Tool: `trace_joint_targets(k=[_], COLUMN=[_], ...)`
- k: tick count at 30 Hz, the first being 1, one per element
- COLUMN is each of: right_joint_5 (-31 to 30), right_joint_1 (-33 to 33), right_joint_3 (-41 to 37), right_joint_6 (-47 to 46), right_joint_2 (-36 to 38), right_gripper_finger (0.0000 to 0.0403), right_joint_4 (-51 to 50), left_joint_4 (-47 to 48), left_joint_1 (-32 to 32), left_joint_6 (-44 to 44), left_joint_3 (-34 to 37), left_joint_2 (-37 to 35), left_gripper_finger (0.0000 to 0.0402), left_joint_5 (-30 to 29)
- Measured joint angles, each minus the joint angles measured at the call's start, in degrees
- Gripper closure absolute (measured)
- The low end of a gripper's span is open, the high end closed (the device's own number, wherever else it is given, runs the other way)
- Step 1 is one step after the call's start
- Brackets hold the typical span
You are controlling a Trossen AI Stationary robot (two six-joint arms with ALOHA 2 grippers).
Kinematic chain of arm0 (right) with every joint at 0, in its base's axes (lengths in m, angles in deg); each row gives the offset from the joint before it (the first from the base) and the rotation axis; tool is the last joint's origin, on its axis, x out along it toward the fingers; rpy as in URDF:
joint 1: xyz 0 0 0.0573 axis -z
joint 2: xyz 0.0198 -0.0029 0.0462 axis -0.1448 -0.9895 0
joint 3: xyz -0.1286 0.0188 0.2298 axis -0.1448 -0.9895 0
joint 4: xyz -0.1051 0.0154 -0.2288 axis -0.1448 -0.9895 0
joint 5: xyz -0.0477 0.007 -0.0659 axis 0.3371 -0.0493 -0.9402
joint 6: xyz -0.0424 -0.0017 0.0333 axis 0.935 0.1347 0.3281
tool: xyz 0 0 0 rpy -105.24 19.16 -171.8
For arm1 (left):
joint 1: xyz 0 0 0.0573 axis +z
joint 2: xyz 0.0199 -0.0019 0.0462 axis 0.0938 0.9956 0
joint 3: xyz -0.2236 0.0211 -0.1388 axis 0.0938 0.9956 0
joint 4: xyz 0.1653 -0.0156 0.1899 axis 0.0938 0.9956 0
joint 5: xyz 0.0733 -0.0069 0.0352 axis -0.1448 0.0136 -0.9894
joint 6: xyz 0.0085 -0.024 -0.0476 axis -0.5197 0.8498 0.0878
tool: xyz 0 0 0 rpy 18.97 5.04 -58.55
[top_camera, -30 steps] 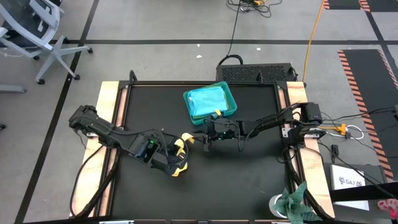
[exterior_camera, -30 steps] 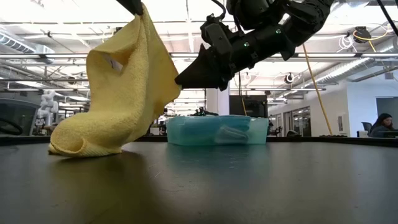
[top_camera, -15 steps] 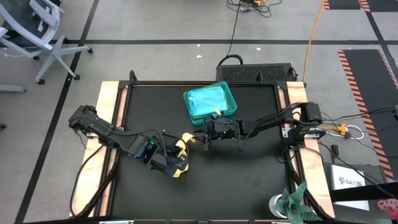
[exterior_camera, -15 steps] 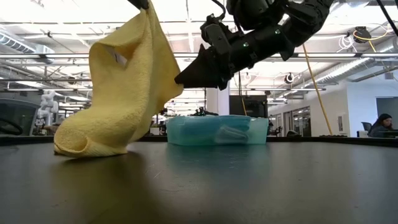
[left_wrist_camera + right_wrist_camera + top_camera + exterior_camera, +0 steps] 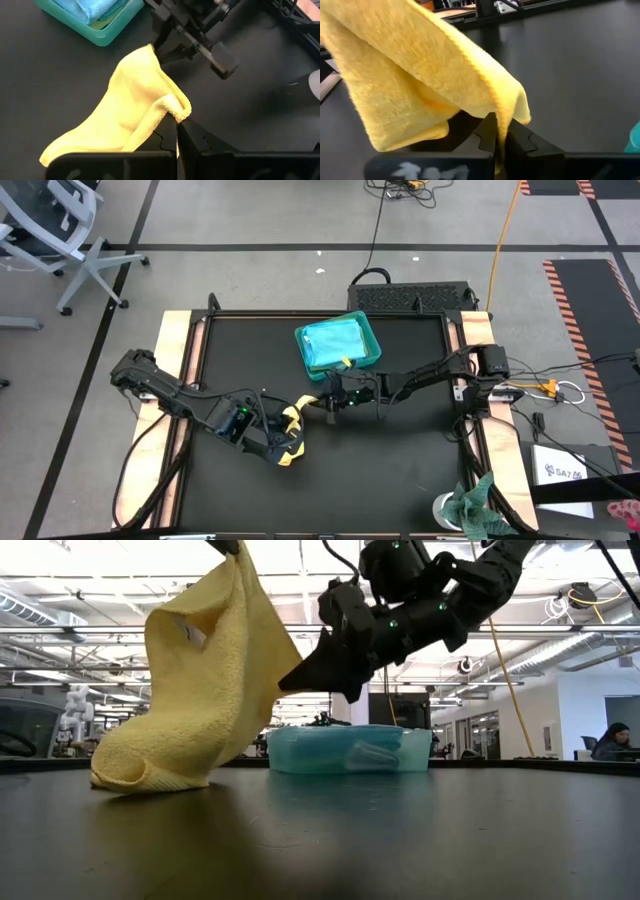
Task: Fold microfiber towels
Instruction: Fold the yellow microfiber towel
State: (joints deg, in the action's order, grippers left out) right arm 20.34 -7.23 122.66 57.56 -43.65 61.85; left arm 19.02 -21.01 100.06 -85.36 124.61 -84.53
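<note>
The yellow towel hangs between both grippers, its bottom bunched on the table. Left gripper is pinched on one corner, and the right gripper is clamped on another corner just beside it.

both arms reaching in toward the middle

left claw pinched shut and raised, right claw clamped shut too, just beside it

No text, label, brand, number or sign can be read with any certainty; a white sheet or box on the floor beside the table's right edge carries dark print, too small to make out; the yellow towel bears a small pale tag, blank as far as can be told.
</note>
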Motion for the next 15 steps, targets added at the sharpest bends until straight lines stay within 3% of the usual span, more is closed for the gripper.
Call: trace_joint_targets(k=[6, 9, 15], right_joint_5=[-0.17, -0.81, -8.04], right_joint_1=[-0.95, -1.5, -2.02], right_joint_3=[-0.02, 0.0, 0.03], right_joint_6=[1.82, 4.46, 8.2], right_joint_2=[8.16, 15.61, 32.81], right_gripper_finger=[0.0402, 0.0402, 0.0402], right_joint_4=[-6.76, -13.42, -26.85], left_joint_4=[0.57, 0.92, 1.22], left_joint_1=[0.26, 0.74, 2.46], left_joint_6=[-2.36, -3.57, -6.8], left_joint_3=[0.0, 0.0, 0.0], left_joint_2=[0.0, 0.0, 0.0], left_gripper_finger=[0.04, 0.04, 0.04], left_joint_5=[-2.54, -3.48, -3.55])
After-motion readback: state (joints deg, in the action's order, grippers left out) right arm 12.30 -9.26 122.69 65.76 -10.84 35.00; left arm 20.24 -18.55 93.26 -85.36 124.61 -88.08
